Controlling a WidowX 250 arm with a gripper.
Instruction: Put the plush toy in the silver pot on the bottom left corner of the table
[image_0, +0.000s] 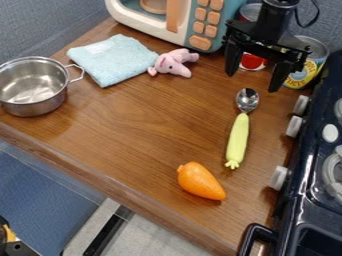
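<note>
My gripper (254, 79) hangs at the upper right, in front of the cans, open with its two fingers spread wide and nothing between them. The pink plush toy (174, 63) lies on the wooden table to the left of the gripper, beside the edge of a light blue cloth. At the left edge of the view stands the silver pot (32, 106), upright, with a wire handle towards the cloth. Its visible inside holds nothing.
The folded cloth (115, 59) lies between pot and toy. A toy microwave (190, 25) stands behind. Cans (310, 65) are at the back right, a green-handled spoon (239, 135) and an orange carrot (200, 181) nearer the front. A dark stove (307, 200) borders the right.
</note>
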